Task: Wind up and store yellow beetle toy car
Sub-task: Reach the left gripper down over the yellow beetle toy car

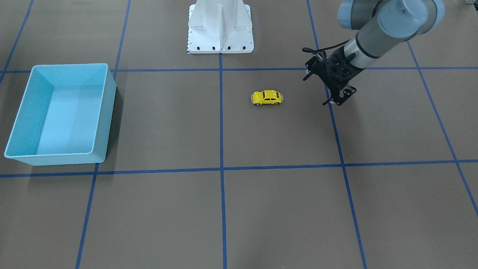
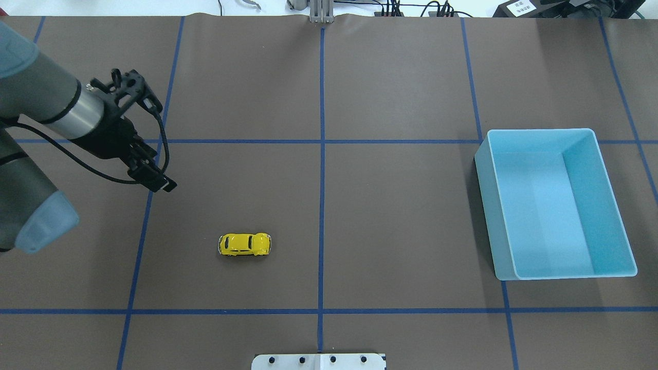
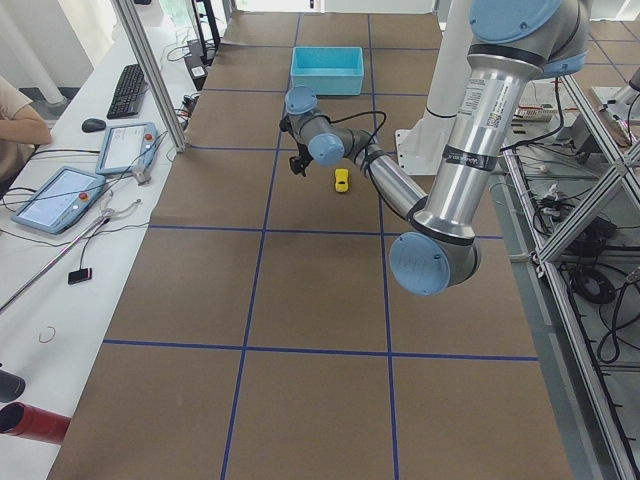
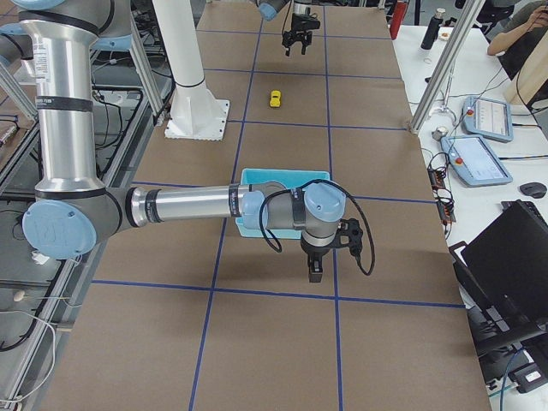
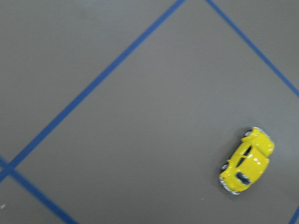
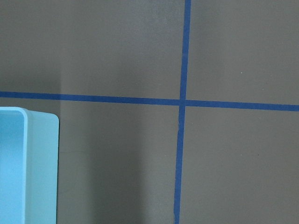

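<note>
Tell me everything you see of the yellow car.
The car is tiny, glossy and bright yellow, Beetle-shaped, with dark windows and small black wheels. It stands upright on its wheels on the brown table, well away from the bin. Nothing touches it; the left gripper hangs apart from it.

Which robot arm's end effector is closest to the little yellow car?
The left end effector: it hangs near the yellow beetle toy car, while the right end effector is beside the light blue bin.
</note>
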You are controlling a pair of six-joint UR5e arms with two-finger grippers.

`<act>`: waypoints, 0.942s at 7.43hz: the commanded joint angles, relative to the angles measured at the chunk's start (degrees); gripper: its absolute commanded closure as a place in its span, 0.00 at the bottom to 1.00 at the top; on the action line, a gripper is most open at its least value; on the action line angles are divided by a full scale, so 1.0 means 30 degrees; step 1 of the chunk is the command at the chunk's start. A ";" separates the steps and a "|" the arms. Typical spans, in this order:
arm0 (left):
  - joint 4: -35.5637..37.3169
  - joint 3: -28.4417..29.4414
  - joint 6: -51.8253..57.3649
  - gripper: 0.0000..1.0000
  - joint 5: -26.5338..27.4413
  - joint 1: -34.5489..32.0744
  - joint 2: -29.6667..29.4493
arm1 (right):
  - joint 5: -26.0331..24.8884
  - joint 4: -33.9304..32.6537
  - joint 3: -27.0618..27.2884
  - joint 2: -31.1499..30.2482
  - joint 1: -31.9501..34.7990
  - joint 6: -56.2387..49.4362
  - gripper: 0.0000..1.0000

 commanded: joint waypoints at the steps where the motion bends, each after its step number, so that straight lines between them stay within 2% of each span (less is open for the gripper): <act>1: -0.0018 -0.0738 0.3877 0.00 0.2874 0.2230 -0.0071 | 0.0000 0.0002 -0.0022 0.0007 0.0029 0.0022 0.00; 3: 0.0041 -0.0595 0.7500 0.00 0.4143 0.3083 -0.0334 | 0.0000 0.0002 0.0007 -0.0022 0.0029 0.0022 0.00; 4: 0.0099 -0.0100 0.8994 0.00 0.5861 0.3901 -0.0828 | 0.0000 0.0002 0.0007 -0.0022 0.0029 0.0022 0.00; 7: 0.0768 0.1105 0.7816 0.00 0.6784 0.5631 -0.2206 | 0.0000 0.0002 0.0007 -0.0022 0.0029 0.0022 0.00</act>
